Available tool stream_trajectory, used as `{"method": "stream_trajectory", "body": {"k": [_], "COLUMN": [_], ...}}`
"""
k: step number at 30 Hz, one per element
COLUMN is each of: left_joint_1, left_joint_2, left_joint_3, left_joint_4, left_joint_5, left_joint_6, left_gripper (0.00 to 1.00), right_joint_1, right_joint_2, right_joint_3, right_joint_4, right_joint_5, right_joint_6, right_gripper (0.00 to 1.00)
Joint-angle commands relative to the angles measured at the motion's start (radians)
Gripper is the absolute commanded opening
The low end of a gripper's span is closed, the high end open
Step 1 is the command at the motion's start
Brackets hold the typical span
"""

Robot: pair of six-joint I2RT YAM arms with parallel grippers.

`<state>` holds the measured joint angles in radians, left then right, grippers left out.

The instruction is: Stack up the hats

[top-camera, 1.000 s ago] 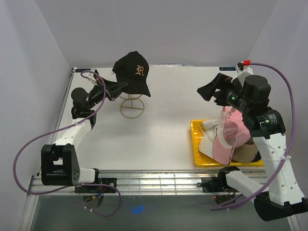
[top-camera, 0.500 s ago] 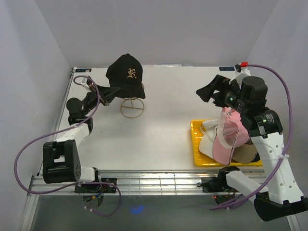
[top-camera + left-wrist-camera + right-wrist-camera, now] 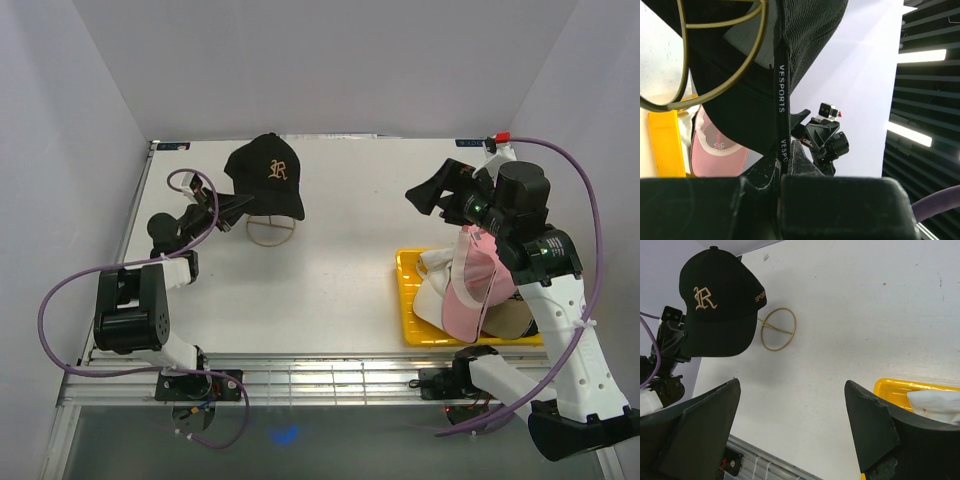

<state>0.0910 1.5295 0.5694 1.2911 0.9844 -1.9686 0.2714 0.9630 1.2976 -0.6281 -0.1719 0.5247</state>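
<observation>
The surface (image 3: 340, 250) is a plain white tabletop, boxed in by pale walls on the left, back and right, with a slotted metal rail along its near edge.

The left arm (image 3: 165, 255) is raised, its gripper reaching right to the cap over the stand. The left jaws are pressed together on the lower edge of the black cap (image 3: 268, 175) (gold "R" on its front). In the left wrist view a printed band of the cap runs straight down between the closed fingers. The cap hangs over the gold wire stand (image 3: 268, 233). Whether it touches the wire I cannot tell.

The right arm (image 3: 548, 265) is raised and bent above the right side, its wrist pointing left across the surface. The right jaws are spread wide with nothing between them.

The other hats lie piled in the yellow tray (image 3: 404, 300) at the near right. The pink cap (image 3: 468, 295) lies on top, the white cap (image 3: 435, 268) is under it and a tan cap (image 3: 512, 320) sits at the pile's near right. From above, the right arm covers part of that pile. A purple cable loops off each arm.
</observation>
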Motion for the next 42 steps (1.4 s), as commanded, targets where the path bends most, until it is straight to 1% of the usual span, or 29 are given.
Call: {"method": "stream_trajectory", "body": {"k": [1, 2, 5, 17, 26, 29, 30, 33, 34, 36, 37, 42], "left_joint_1": [0.022, 0.030, 0.039, 0.053, 0.053, 0.056, 0.056, 0.061, 0.061, 0.065, 0.067, 0.082], "left_joint_2": [0.023, 0.033, 0.081, 0.182, 0.231, 0.242, 0.245, 0.254, 0.254, 0.261, 0.262, 0.267], "left_joint_3": [-0.020, -0.026, -0.051, -0.111, -0.158, -0.172, -0.177, -0.189, -0.195, -0.200, -0.204, -0.215], "left_joint_4": [0.138, 0.187, 0.266, 0.379, 0.398, 0.401, 0.401, 0.401, 0.401, 0.401, 0.401, 0.401], "left_joint_5": [0.003, 0.002, 0.002, -0.009, -0.016, -0.020, -0.020, -0.020, -0.020, -0.016, -0.015, -0.004], "left_joint_6": [-0.033, -0.045, -0.091, -0.134, -0.141, -0.139, -0.139, -0.136, -0.136, -0.133, -0.131, -0.133], "left_gripper": [0.00, 0.00, 0.00, 0.00, 0.01, 0.04, 0.09, 0.12, 0.15, 0.17, 0.20, 0.29], "right_joint_1": [0.000, 0.000, 0.000, 0.000, 0.000, 0.000, 0.000, 0.000, 0.000, 0.000, 0.000, 0.000], "right_joint_2": [-0.012, -0.012, -0.010, -0.010, -0.006, -0.006, -0.006, -0.006, -0.007, -0.006, -0.006, -0.007], "right_joint_3": [-0.007, -0.009, -0.014, -0.040, -0.046, -0.047, -0.047, -0.047, -0.047, -0.049, -0.049, -0.050], "right_joint_4": [0.045, 0.045, 0.047, 0.050, 0.050, 0.047, 0.047, 0.042, 0.042, 0.041, 0.041, 0.041], "right_joint_5": [-0.011, -0.012, -0.009, -0.008, -0.009, -0.008, -0.009, -0.008, -0.008, -0.005, -0.006, -0.005], "right_joint_6": [0.001, 0.000, -0.003, -0.012, -0.019, -0.023, -0.025, -0.031, -0.032, -0.034, -0.034, -0.038], "right_gripper": [0.90, 0.90, 0.90, 0.90, 0.90, 0.90, 0.90, 0.90, 0.90, 0.90, 0.90, 0.90]}}
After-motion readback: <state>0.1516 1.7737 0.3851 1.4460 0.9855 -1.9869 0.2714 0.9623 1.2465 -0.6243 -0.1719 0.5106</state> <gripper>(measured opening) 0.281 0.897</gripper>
